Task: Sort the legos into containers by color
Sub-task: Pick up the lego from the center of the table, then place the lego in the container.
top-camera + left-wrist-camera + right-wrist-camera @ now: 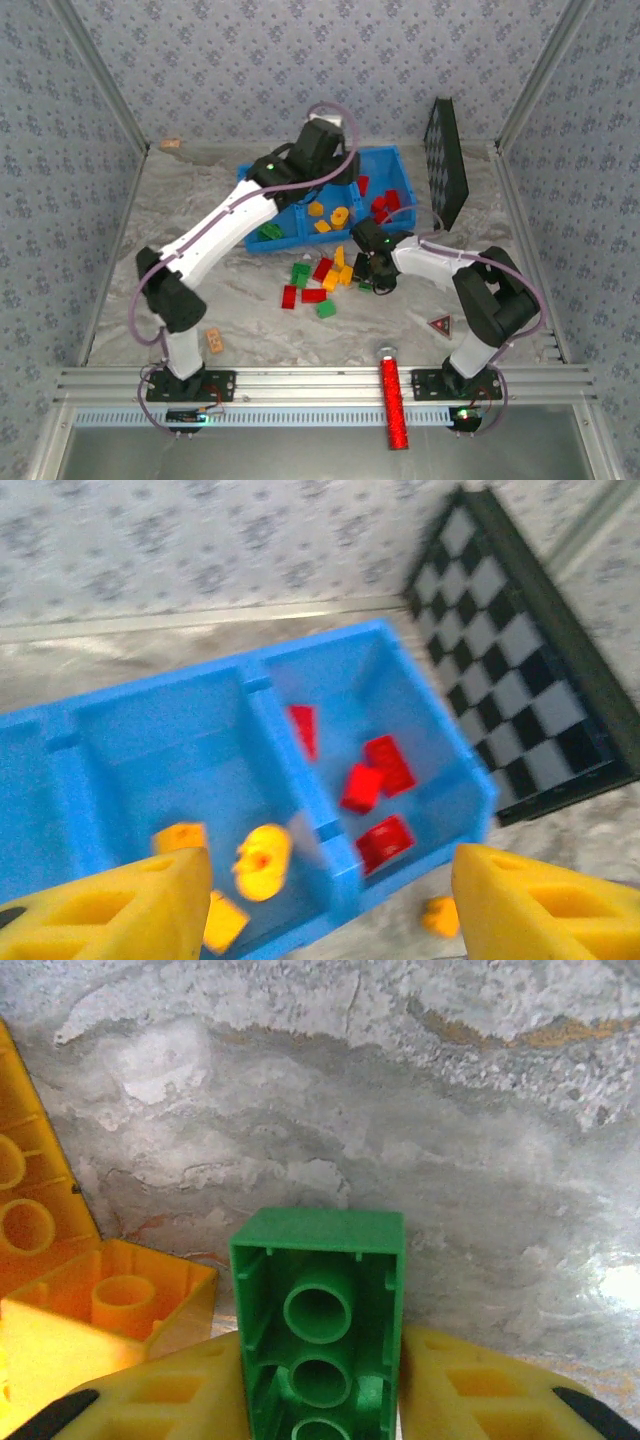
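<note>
My left gripper (pixel 330 910) hangs open with nothing between its yellow fingers (pixel 120 910). It is above the blue tray (pixel 120 730) of containers, over the divider between the middle and right ones. The middle container holds orange-yellow legos (pixel 262 860), one of them round. The right container holds red legos (pixel 385 765). My right gripper (pixel 322 1380) is shut on a green lego (pixel 320 1260), hollow underside toward the camera, just above the table beside an orange lego (pixel 110 1300). From above, the right gripper (pixel 368 278) sits at the right edge of the loose pile (pixel 315 285).
A green brick (pixel 270 232) lies in the tray's left compartment. A black checkered board (pixel 445 160) leans at the back right. A tan block (pixel 214 340), a red triangle (pixel 440 323) and a red glittery cylinder (pixel 393 400) lie near the front.
</note>
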Robot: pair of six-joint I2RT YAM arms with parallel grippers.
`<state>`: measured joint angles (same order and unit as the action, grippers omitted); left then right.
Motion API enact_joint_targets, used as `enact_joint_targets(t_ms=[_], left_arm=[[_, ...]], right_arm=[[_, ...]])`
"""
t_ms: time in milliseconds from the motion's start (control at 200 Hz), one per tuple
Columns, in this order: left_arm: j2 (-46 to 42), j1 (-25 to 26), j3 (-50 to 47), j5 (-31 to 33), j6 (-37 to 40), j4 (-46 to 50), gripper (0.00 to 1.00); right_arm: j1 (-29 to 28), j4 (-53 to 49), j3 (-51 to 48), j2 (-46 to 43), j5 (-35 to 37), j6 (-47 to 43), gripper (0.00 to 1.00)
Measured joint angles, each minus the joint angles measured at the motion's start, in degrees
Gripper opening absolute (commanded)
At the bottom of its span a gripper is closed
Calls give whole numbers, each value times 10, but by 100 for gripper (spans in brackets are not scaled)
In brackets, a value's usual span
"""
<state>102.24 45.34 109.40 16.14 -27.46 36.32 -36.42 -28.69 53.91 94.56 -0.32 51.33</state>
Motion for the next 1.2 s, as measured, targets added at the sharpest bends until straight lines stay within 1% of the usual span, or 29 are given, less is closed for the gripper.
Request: enact_joint_targets(t_ms=[180, 315, 380, 480, 610, 725, 780, 850, 1014, 1084, 1199], left_arm=[[-143, -39, -190, 21, -14, 1, 67], [-246, -44, -305, 28, -37, 25, 67], [-287, -45, -352, 28, -51, 41, 69], [-346, -48, -421, 37, -79, 73, 69], [-421, -49, -493, 45, -126, 115, 69], [-483, -49, -544, 34, -170, 141, 69], [-506, -49, -566, 23, -191, 153, 69], [-520, -49, -582, 7, -215, 172, 69], [-539, -47, -613, -28, -273, 197, 69], [-561, -44, -631, -40, -296, 201, 69], [-598, -39, -657, -60, -330, 221, 69]], right_arm=[[-15, -15, 2, -3, 17, 0, 30], [-35, -79, 8, -28, 37, -15, 29], [-42, -116, 26, -47, 49, -28, 28], [-50, -157, 86, -73, 66, -61, 28], [-54, -179, 223, -63, 83, -121, 27], [-60, -180, 366, -6, 101, -191, 27], [-65, -174, 419, 26, 111, -226, 27], [-76, -166, 472, 68, 121, -272, 27], [-106, -163, 636, 211, 135, -366, 27], [-117, -160, 674, 258, 136, -398, 27], [-130, -161, 710, 320, 136, -440, 26]])
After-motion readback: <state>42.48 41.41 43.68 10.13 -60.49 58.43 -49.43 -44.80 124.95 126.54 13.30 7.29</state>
